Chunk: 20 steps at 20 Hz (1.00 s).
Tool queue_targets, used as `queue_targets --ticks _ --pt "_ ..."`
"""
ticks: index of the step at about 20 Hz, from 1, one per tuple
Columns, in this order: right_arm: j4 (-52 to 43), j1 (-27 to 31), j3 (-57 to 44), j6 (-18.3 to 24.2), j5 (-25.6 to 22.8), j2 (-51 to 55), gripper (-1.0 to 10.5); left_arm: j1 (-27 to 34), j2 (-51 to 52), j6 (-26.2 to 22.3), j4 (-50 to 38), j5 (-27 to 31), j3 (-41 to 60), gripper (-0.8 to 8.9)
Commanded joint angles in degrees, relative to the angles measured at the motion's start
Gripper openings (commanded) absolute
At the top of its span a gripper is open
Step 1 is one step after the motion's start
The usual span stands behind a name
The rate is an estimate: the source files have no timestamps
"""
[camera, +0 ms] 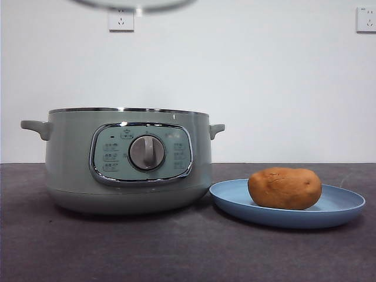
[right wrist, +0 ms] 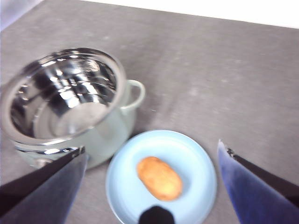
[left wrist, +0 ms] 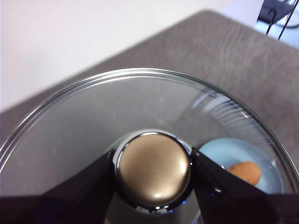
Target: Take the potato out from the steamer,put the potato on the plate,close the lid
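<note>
Potato [camera: 285, 188] is already lying on the plate [camera: 343, 207], low on the right of the front view, with its long side running left to right. So that part looks done to me. The steamer [camera: 126, 161] sits just left of the plate, nearly touching it, and its top is open. In the right wrist view I can look into the shiny empty pot at the upper left of the frame.

The lid [left wrist: 140, 102] is what matters now. My left gripper [left wrist: 153, 170] is squeezing the round knob [left wrist: 153, 169] from both sides, one black jaw on each side, so the lid hangs from it. In the front view I only see the lid's rim as a thin grey curve at the very top edge, above the steamer. Through the glass in the left wrist view, the plate and potato show at the lower right.

So the steamer lies straight down from the lid. I think the next move is to bring the lid down flat until its rim sits on the pot's chrome rim [camera: 126, 110].

My right gripper [right wrist: 152, 186] is spread wide with nothing in it, up above the plate and potato.
</note>
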<state>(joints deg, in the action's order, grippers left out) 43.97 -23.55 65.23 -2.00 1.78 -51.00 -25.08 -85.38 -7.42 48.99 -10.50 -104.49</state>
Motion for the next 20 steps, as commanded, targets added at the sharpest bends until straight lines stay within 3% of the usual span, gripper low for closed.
queue_targets --ticks 1,12,20 --pt "1.4 0.0 0.1 -0.6 -0.9 0.0 4.7 0.0 0.4 1.3 -7.9 0.3 7.0 -0.08" --pt "3.3 0.0 0.1 -1.0 -0.9 0.0 4.7 0.1 0.4 3.4 -30.8 5.2 31.8 -0.08" --pt "3.3 0.0 0.1 -1.2 -0.9 0.0 4.7 0.1 0.4 4.8 -38.4 3.8 38.3 -0.09"
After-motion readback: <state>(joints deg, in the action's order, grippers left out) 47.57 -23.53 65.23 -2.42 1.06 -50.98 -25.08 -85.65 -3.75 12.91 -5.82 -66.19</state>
